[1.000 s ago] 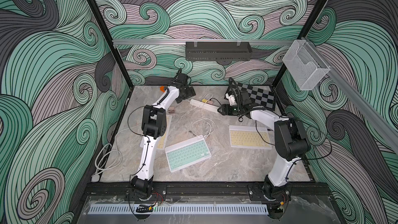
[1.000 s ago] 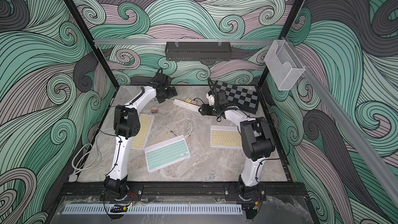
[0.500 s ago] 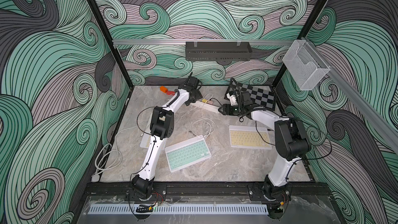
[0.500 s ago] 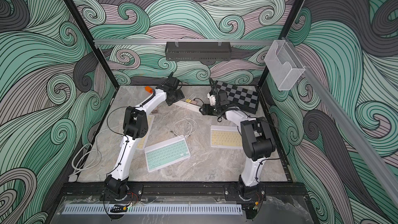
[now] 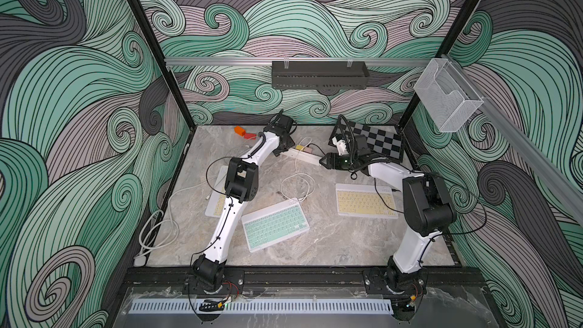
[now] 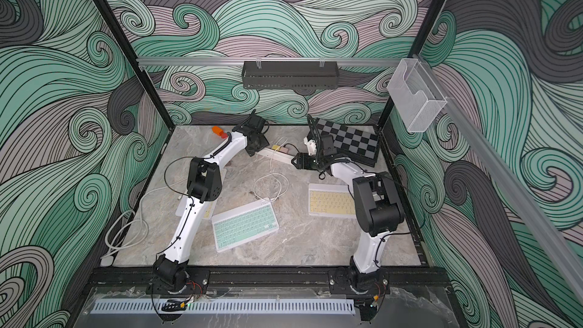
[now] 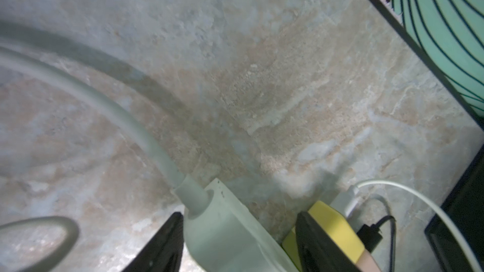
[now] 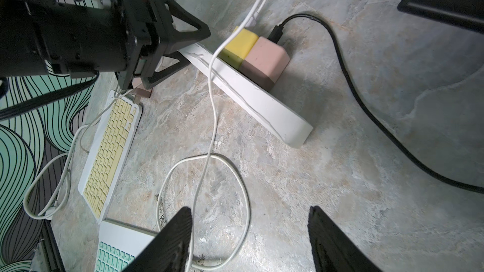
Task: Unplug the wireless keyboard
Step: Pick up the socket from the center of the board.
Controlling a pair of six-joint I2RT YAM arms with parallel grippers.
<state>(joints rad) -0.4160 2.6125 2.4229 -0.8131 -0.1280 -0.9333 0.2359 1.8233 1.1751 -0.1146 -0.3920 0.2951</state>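
Swung across in the last second, the left gripper point(image 7: 239, 217) now sits at the corded end of the power strip point(image 8: 275, 105).
Its fingers point(image 7: 167, 242) stand one on each side of that end; whether they pinch it I cannot tell. The right gripper point(image 8: 248, 209) has its fingers point(image 8: 178, 236) spread wide, nothing between them, hovering off the strip's other end above a loop of white cable point(image 8: 213, 116). That cable runs from a yellow charger point(image 8: 239, 45) plugged into the strip to the green keyboard point(image 5: 275, 226), lying flat on the table point(image 8: 340, 179) well clear of the strip.
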